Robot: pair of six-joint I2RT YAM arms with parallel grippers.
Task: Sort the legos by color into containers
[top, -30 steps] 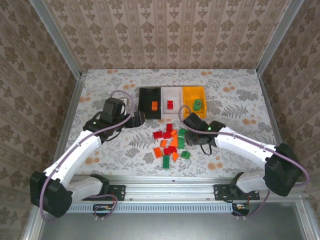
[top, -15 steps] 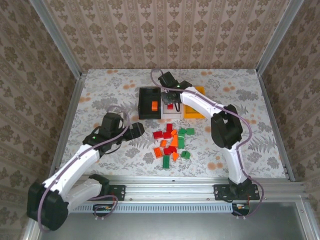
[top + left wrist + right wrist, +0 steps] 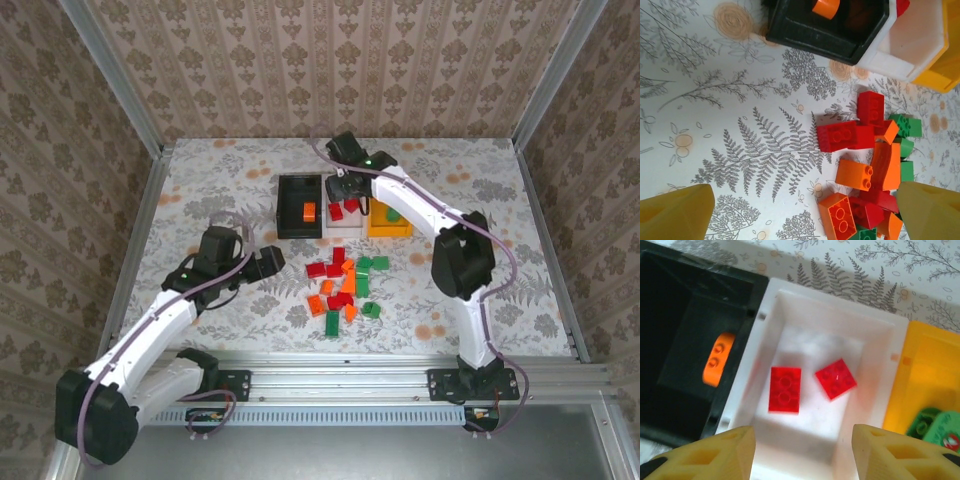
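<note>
1. Grippers in the top view: the right gripper [image 3: 345, 192] hung over the white bin [image 3: 340, 229], its jaws too small to judge from there. The left gripper [image 3: 268, 262] hung well above the table [image 3: 220, 180], just left of the loose pile [image 3: 345, 285] of legos. The black bin [image 3: 290, 185], white bin and orange-yellow bin [image 3: 402, 230] stood side by side in a row beyond the pile.
2. In the left wrist view, we saw the left gripper [image 3: 805, 200] with its fingers [image 3: 675, 212] spread wide and nothing between them. The loose pile [image 3: 870, 160] lay ahead and to the right, with red, orange and green bricks jumbled and some leaning on others.
3. In the right wrist view, the right gripper [image 3: 802, 445] was spread and held nothing. Two red bricks [image 3: 785, 390] lay in the white bin [image 3: 840, 305], both askew to the walls. An orange brick [image 3: 718, 359] lay in the black bin [image 3: 685, 315]. Green bricks [image 3: 935, 427] sat in a corner of the orange-yellow bin [image 3: 925, 370].
4. We judged the sorting barely begun: a handful of bricks were binned by colour, and most of the pile was left.
</note>
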